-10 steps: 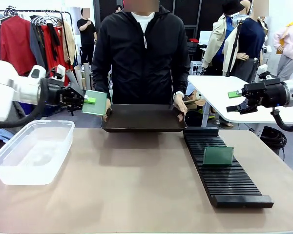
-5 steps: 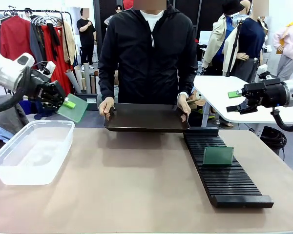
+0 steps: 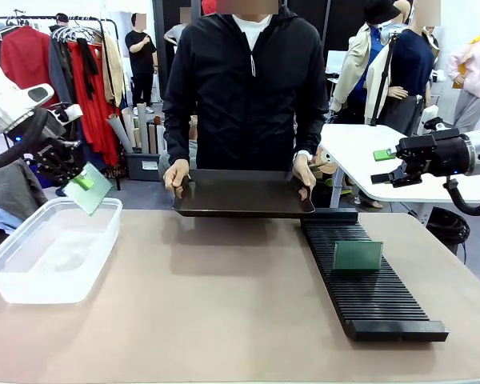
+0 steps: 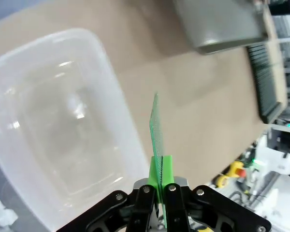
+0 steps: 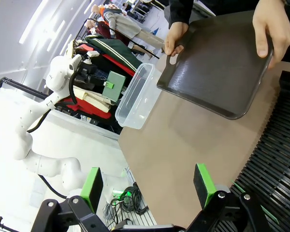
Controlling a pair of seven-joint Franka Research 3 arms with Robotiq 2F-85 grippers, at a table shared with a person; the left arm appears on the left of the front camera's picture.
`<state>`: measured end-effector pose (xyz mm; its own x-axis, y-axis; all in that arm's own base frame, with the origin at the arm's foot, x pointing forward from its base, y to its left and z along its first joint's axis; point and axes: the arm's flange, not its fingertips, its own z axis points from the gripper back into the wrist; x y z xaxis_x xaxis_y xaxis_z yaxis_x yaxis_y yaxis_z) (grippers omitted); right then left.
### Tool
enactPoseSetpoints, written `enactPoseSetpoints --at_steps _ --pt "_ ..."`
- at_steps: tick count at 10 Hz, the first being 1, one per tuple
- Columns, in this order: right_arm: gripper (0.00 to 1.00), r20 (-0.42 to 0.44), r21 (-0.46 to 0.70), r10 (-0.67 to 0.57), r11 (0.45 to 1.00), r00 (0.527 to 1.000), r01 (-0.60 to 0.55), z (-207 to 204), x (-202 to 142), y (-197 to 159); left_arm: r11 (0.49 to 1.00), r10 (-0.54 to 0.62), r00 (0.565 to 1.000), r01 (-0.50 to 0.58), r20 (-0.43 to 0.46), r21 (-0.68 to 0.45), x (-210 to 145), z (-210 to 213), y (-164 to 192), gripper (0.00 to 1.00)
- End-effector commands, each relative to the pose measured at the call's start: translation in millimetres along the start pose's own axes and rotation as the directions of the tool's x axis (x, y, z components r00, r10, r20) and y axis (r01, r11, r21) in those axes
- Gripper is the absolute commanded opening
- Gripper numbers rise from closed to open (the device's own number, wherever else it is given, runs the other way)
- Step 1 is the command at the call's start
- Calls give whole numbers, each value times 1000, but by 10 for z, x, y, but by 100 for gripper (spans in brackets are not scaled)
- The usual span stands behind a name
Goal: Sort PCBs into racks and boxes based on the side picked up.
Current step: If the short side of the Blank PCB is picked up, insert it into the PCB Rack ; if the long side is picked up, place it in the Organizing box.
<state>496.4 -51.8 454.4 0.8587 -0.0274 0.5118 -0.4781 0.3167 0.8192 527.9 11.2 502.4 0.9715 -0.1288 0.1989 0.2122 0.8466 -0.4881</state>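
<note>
Stood on a broad tan table (image 3: 224,304), taken here as the landmark. Rested at the table's left end: a clear plastic tub (image 3: 52,248), far larger than any board. Lay along the table's right side: a long black slotted rack (image 3: 368,280), running from the far edge toward the near one. Hung above the table's far edge: a smooth black rimmed tray (image 3: 242,194), gripped at each end by the person's hands, one (image 3: 176,174) at its left end and the other (image 3: 306,171) at its right. Stood upright in the rack's slots, about midway along it: one green PCB (image 3: 358,255). Hovered over the table's left end, above the tub's far rim and tilted: a second PCB (image 3: 88,188), clamped between the green pads of the left gripper (image 3: 82,182); seen edge-on in the left wrist view (image 4: 157,128), pinched at its lower end, with the tub below and beside it. Waited over the table's right side, raised well above it: the right gripper (image 3: 386,166), jaws spread wide with nothing between the pads.
</note>
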Motion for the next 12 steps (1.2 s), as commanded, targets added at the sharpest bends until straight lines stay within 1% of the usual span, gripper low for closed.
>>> enactPoseSetpoints --at_steps 1,3,7,9,12 --pt "100 1 1 3 1000 1000 -3 1 8 17 991 47 999 -44 -21 124 -10 -15 16 0" --pt "100 1 1 3 1000 1000 -3 1 8 17 983 84 995 -73 -60 170 22 -14 152 0" --pt "100 1 1 3 1000 1000 -3 1 8 17 967 133 988 -112 -78 230 71 -65 320 0" --pt "100 1 1 3 1000 1000 -3 1 8 17 965 128 988 -105 -83 239 79 -160 426 0" --pt "100 1 1 3 1000 1000 -3 1 8 17 970 139 986 -116 -96 211 83 -383 643 0"
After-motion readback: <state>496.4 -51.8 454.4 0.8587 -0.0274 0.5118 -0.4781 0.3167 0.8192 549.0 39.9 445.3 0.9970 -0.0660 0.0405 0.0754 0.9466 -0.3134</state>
